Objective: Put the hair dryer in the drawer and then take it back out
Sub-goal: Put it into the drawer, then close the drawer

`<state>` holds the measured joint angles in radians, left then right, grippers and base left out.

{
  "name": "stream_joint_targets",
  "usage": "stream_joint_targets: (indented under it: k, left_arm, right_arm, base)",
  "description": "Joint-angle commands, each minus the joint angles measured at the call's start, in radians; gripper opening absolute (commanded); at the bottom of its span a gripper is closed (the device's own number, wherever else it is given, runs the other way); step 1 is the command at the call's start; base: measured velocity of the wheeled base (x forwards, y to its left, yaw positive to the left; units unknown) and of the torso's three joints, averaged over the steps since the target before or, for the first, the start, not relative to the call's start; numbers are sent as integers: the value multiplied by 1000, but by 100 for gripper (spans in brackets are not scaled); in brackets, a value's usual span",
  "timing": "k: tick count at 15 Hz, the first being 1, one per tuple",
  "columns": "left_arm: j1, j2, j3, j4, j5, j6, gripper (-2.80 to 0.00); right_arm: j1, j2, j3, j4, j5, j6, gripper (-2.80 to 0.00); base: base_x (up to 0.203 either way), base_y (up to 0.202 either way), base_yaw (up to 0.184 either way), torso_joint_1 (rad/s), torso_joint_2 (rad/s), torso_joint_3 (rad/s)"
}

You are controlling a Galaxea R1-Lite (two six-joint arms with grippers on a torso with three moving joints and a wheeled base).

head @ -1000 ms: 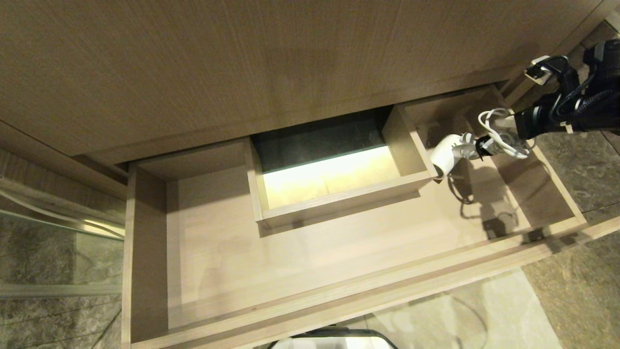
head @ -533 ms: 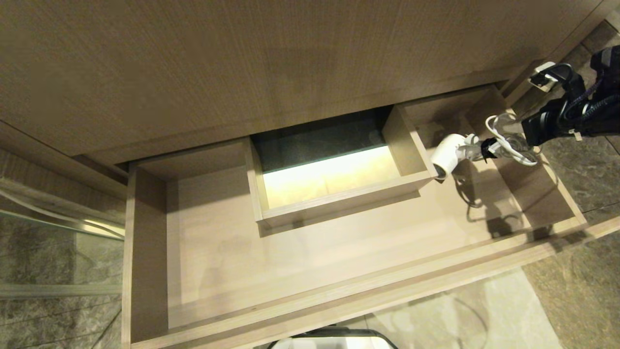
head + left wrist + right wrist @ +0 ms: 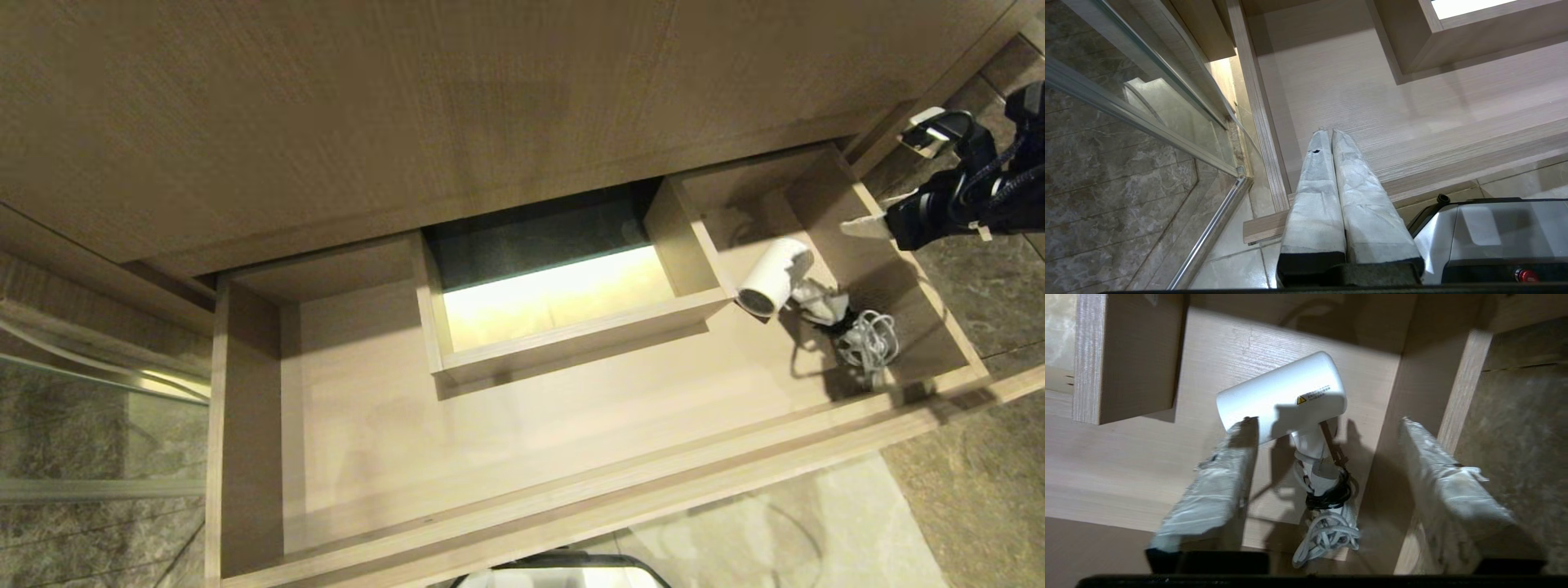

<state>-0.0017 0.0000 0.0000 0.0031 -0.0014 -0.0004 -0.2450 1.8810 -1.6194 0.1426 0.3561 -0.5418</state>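
White plastic item: the hair dryer (image 3: 771, 278) is lying on the floor of the drawer (image 3: 571, 490), in the right-hand compartment, just beside the boxed cutout (image 3: 563, 335); its barrel is being seen side-on in the right wrist view (image 3: 1286, 396).
Cord: the bundled cord (image 3: 873, 343) is resting on the drawer floor next to the handle, toward the front rail; a black tie (image 3: 1331, 496) is being seen around it.
Change noted: a second ago the dryer was being carried by its cord end above this compartment; now it is being shown released and settled lower, nearer the front.
Right gripper (image 3: 1327, 482): the jaws are being held wide apart with nothing between them, above the dryer and apart from it; in the head view it is being seen over the drawer's right wall (image 3: 878, 227).
Left gripper (image 3: 1331, 139): the fingers are being pressed together, parked over the drawer's left front corner, empty.
Task meaning: the placing half is being judged complete; retrieval is not yet begun, and a fresh grasp is being called for.
Hidden: the grille is being only partly shown in the head view; the drawer front is being cut off from sight.
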Motion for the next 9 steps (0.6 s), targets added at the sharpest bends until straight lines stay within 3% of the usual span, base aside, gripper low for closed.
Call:
stream_joint_targets:
  k: [1,5,6,9]
  left_arm:
    - [0,0,0,0,0,-1,-280]
    - [0,0,0,0,0,-1,-280]
    - [-1,0,0,0,0,-1,-280]
    - [0,0,0,0,0,-1,-280]
  right_arm:
    - [-12,-28,5,2,4,-4,0]
    - [-17,-104,56,11,5,7,0]
    - [-19,-143,82,19,5,5,-280]
    - [-20,-296,215,56,-1,0,-280]
  base:
    - [0,0,0,0,0,0]
    - [0,0,0,0,0,0]
    - [0,0,0,0,0,0]
    - [0,0,0,0,0,0]
